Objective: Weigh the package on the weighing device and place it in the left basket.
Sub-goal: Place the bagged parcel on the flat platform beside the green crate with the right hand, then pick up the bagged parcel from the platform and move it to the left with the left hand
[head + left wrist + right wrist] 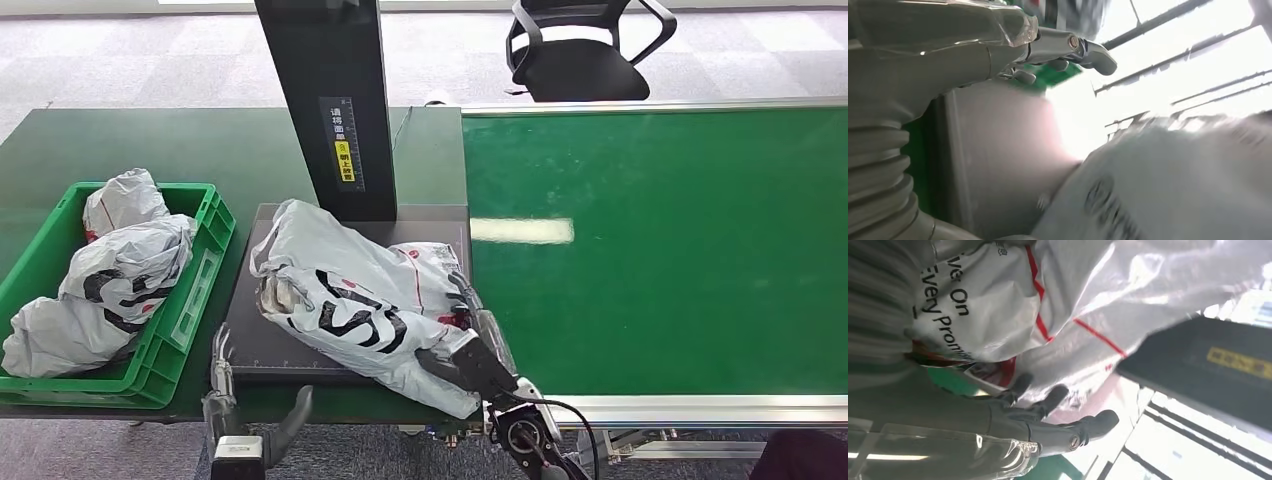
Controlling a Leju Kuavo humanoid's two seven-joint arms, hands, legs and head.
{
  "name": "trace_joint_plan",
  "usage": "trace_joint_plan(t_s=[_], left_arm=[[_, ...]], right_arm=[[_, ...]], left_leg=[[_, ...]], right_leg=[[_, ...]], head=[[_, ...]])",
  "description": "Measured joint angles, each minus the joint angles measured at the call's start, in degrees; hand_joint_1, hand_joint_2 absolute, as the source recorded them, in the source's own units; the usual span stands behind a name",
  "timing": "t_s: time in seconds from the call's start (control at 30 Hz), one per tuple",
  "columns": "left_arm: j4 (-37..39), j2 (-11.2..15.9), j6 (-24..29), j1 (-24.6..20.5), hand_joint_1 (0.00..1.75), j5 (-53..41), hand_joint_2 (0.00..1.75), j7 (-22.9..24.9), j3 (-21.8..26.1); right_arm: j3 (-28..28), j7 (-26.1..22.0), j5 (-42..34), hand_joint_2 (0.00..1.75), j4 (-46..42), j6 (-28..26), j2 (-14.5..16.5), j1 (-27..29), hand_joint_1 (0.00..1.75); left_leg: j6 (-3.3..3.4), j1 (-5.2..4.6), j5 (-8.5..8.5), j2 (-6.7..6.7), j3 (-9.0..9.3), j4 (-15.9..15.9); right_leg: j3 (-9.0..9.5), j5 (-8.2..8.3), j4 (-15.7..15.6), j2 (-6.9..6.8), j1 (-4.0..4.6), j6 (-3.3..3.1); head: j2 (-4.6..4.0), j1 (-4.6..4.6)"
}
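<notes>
Diagonally, the package (350,300) lies across the scale (262,345); right hand (470,330) seemingly grips its near-right end, left hand (222,375) spread, holding nothing.

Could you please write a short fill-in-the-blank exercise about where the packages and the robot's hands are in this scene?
1. The grey package lies on the dark ____ platform at the foot of the black column.
2. The ____ hand touches that package.
3. The left hand holds ____.
4. Other packages lie in the ____ basket.

Missing words: weighing; right; nothing; green
</notes>
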Motion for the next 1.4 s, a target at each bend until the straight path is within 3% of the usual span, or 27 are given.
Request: trace_joint_plan(t_s=[0.27,0.63,0.97,1.1,1.23,1.4], left_arm=[[-6.35,-1.12,9.00,2.46,0.00,6.63,1.75,-4.32,1.95],[-23.43,-3.79,10.33,4.93,0.00,8.84,1.75,-4.34,10.65],[-27.06,-3.73,10.04,7.11,0.00,5.98,1.75,-4.33,11.05],[-22.06,-2.79,3.90,6.99,0.00,-2.59,1.75,-1.63,5.37],[-18.60,0.42,-5.61,6.35,0.00,-16.90,1.75,8.67,-4.55],[-19.12,6.38,-13.34,3.22,0.00,-24.69,1.75,19.46,-14.22]], right_arm=[[-4.65,-12.69,-12.25,1.75,-13.70,-1.41,-0.55,6.85,0.00],[-6.34,-13.48,-17.54,1.75,-28.93,0.38,-1.10,11.66,0.00],[-7.28,-13.48,-18.80,1.75,-35.39,0.68,-1.03,14.45,0.00],[-9.11,-13.48,-19.19,1.75,-37.93,3.25,-0.48,16.67,0.00],[-12.03,-13.48,-19.91,1.75,-39.57,6.84,0.44,18.58,0.00],[-14.94,-13.47,-20.84,1.75,-39.62,10.34,1.38,18.92,0.00]], left_leg=[[0.00,0.00,-0.02,0.02,-0.04,0.00],[0.01,0.01,-0.02,0.04,-0.01,-0.01],[0.01,0.00,-0.03,0.04,0.02,-0.01],[0.02,-0.01,-0.04,0.01,0.05,-0.01],[0.02,-0.03,-0.04,0.09,0.03,0.00],[0.02,0.02,-0.04,0.06,0.01,-0.02]], right_leg=[[-0.05,-0.02,0.00,0.00,0.00,-0.02],[-0.03,-0.03,0.00,0.01,0.02,-0.03],[-0.06,-0.03,-0.03,0.00,0.00,-0.02],[-0.03,-0.07,-0.05,-0.06,-0.01,-0.01],[-0.03,-0.05,-0.05,-0.02,-0.03,-0.01],[-0.03,-0.05,-0.03,-0.03,0.03,-0.01]], head=[[0.00,0.01],[0.00,0.01],[0.00,0.00],[0.00,0.01],[0.00,0.00],[0.00,-0.02]])
